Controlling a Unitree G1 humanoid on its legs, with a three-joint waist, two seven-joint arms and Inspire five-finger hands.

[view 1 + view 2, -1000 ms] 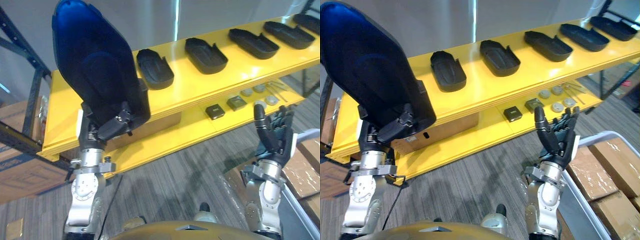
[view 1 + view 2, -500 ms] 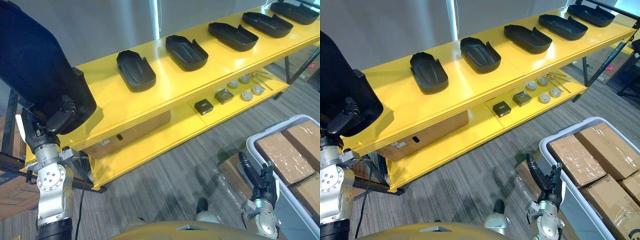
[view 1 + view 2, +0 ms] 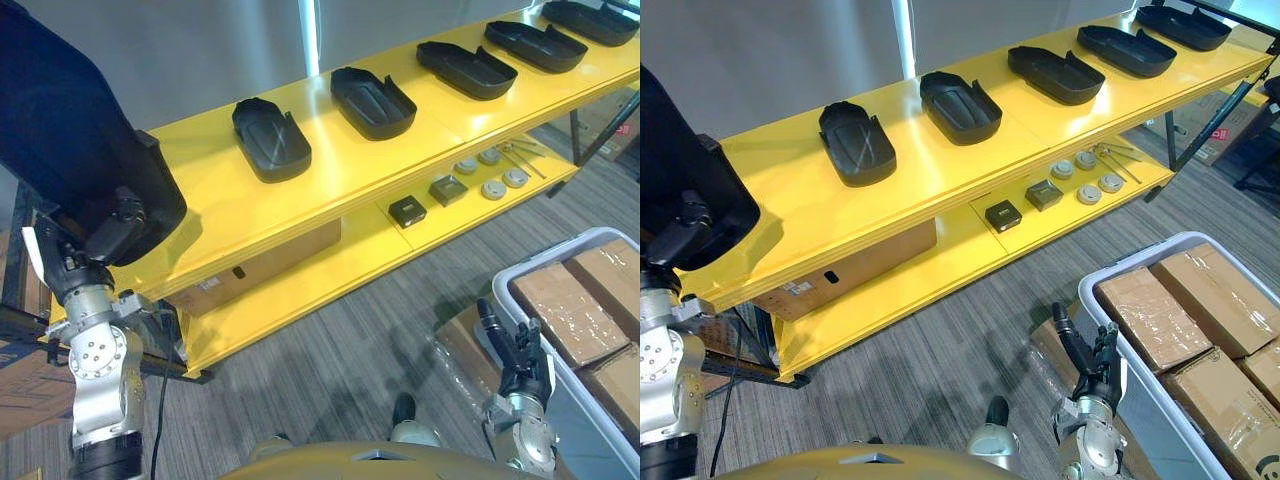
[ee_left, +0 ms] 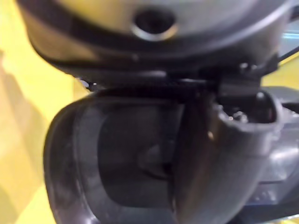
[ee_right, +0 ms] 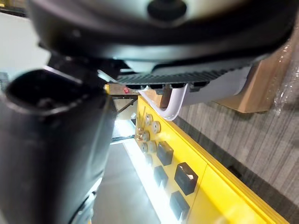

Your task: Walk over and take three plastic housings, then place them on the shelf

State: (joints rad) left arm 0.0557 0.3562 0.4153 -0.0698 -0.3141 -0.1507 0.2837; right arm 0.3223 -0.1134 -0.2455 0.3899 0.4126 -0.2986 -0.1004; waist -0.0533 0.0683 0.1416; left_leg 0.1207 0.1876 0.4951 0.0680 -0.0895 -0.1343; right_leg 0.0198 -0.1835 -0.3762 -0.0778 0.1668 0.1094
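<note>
Plastic housing (image 3: 65, 130), upright — left hand (image 3: 110, 228) clasping

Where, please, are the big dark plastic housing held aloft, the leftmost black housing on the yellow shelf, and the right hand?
Big dark plastic housing (image 3: 70, 130): left eye view, broad back.
Leftmost black housing (image 3: 270, 142): left eye view, hollow middle.
Right hand (image 3: 517, 362): left eye view, its middle.

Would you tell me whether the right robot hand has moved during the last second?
Yes. The right robot hand has dropped: it stood before the lower shelf's front edge, and now sits low beside the grey bin's corner.
</note>
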